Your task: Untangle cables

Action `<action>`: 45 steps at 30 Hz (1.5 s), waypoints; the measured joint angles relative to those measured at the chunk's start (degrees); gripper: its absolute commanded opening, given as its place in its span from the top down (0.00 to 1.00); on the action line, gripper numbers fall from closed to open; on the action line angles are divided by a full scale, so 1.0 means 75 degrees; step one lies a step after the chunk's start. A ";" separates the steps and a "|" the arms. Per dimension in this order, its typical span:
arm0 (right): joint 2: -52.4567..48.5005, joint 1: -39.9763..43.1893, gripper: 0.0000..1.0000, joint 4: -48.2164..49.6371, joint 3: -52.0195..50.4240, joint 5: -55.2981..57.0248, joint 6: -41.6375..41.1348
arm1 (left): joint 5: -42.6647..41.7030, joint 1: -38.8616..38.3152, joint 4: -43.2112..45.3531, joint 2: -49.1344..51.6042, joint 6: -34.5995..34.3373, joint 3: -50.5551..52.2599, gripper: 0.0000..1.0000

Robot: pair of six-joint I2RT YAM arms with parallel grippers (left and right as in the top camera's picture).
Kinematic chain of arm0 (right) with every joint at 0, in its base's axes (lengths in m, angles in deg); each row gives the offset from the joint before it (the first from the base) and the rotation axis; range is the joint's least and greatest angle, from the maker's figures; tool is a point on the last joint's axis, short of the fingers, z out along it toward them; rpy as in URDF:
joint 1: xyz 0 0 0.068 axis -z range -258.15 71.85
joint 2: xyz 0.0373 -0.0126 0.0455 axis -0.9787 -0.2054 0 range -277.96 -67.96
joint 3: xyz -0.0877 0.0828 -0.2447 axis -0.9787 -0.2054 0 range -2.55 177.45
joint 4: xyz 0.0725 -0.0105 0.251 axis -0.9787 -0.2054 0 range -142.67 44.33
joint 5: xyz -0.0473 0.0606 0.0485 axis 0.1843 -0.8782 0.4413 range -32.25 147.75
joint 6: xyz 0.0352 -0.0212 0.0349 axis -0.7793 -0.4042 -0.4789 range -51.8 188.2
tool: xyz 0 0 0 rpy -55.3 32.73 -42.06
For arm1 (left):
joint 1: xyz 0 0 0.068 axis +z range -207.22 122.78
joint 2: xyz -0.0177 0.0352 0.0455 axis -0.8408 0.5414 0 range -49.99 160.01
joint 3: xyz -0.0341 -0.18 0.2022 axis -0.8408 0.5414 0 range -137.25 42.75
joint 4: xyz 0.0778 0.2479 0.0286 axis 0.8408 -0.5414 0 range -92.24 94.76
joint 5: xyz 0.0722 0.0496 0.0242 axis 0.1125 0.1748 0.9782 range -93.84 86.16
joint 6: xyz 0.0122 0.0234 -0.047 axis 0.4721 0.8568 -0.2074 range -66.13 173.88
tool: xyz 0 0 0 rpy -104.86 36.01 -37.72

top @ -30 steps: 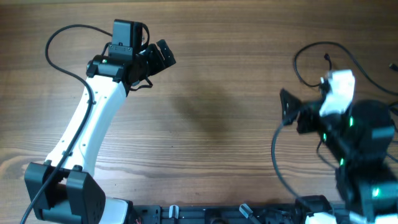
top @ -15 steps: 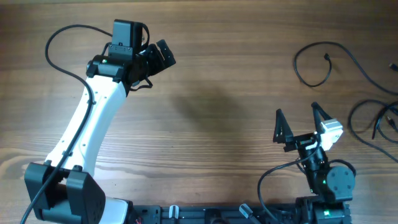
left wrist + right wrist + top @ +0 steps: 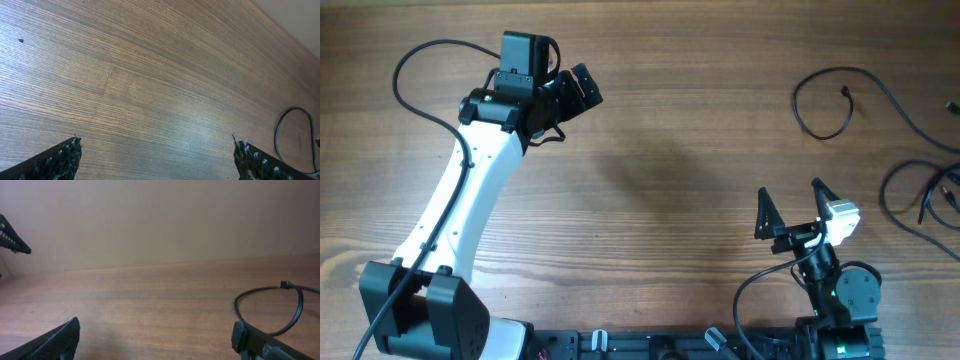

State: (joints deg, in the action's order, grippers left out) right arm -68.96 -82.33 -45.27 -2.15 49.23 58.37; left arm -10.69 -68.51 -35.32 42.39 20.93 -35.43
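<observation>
Thin black cables lie on the wooden table at the far right. One cable (image 3: 820, 105) forms a loop with a small plug end; it also shows in the right wrist view (image 3: 270, 307) and at the edge of the left wrist view (image 3: 289, 131). More cable loops (image 3: 920, 195) lie at the right edge. My left gripper (image 3: 578, 92) is open and empty at the upper left, far from the cables. My right gripper (image 3: 790, 205) is open and empty near the front edge, left of and below the cables.
The wooden table (image 3: 670, 180) spreads between the two arms. A thicker black wire (image 3: 420, 80) runs along the left arm. A dark rail (image 3: 650, 342) lies along the front edge. A plain wall (image 3: 160, 220) stands behind the table.
My right arm has pulled back from the looped cable toward the front edge and lowered, jaws open. The left arm has not moved. The cables lie unmoved.
</observation>
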 measured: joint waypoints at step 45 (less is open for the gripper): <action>0.0000 0.0000 0.00 -0.0003 0.0000 0.0000 0.0000 | 0.0000 -0.0050 -0.0023 -0.0909 0.0000 0.0017 0.00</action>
State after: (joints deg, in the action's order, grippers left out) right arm -68.96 -82.33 -45.29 -2.15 49.23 58.37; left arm -10.69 -68.88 -35.49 35.57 20.93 -35.29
